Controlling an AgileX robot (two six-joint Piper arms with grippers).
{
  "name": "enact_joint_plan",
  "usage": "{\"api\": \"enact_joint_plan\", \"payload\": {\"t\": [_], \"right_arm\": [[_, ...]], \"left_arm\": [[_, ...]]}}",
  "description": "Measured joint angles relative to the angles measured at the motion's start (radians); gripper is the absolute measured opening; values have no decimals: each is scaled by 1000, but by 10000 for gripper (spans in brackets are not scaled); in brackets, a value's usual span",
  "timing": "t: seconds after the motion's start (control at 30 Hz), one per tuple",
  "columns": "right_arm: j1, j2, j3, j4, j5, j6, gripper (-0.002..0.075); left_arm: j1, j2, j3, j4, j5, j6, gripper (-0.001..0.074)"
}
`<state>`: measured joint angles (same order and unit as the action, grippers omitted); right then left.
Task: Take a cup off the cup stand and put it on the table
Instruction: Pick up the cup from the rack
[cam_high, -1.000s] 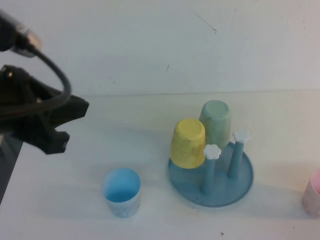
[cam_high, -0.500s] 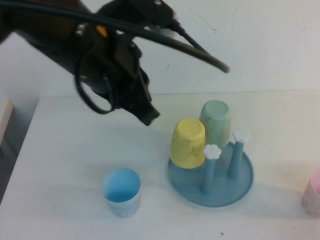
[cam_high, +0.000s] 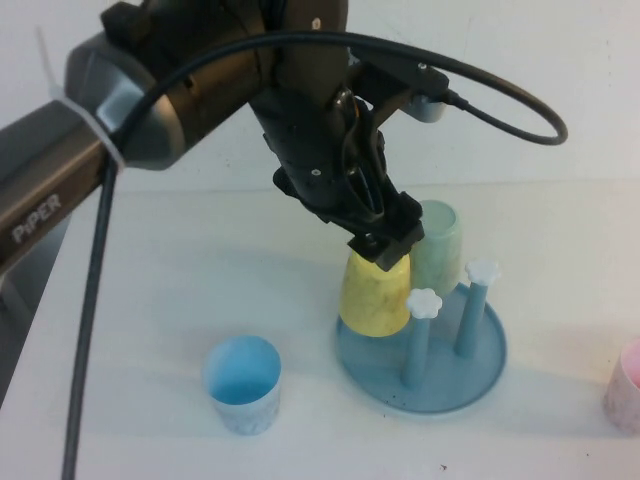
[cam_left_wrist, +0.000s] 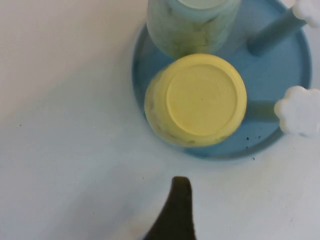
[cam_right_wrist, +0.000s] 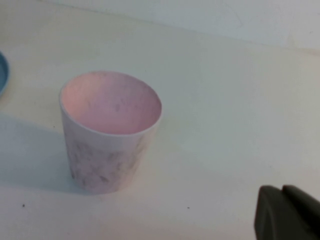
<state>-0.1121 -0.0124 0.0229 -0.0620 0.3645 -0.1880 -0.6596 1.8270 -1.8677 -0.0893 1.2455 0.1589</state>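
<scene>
I hold the left gripper (cam_high: 385, 250) above the inverted cup (cam_high: 375, 290): light, rigid, slick (grasp sidewalls); right gripper (cam_right_wrist: 287, 212) idles; the left is mostly open, the right shut.

Bright, even light; soft shadows on table (cam_high: 150, 300); slight blur, esp. wrist views.

A light blue cup (cam_high: 242, 384) is set upright and open-mouthed near the front. A pale green cup (cam_high: 437, 247) is held upside down, toward the back. A pink speckled cup (cam_right_wrist: 108, 130) is seen upright at the far right edge.
</scene>
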Motion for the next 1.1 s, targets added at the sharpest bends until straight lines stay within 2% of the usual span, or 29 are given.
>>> {"api": "enact_joint_plan", "payload": {"t": [0.07,0.2,0.67,1.1], "right_arm": [[0,0,0,2,0,0,-3],[0,0,0,9,-2,0,-3],[0,0,0,30,-3,0,-3],[0,0,0,34,-4,0,-3]], "left_arm": [[0,34,-20,0,0,-18,629],[0,100,-51,0,0,-38,681],[-2,204,-69,37,-135,-78,692],[-2,261,-69,48,-126,-80,692]]}}
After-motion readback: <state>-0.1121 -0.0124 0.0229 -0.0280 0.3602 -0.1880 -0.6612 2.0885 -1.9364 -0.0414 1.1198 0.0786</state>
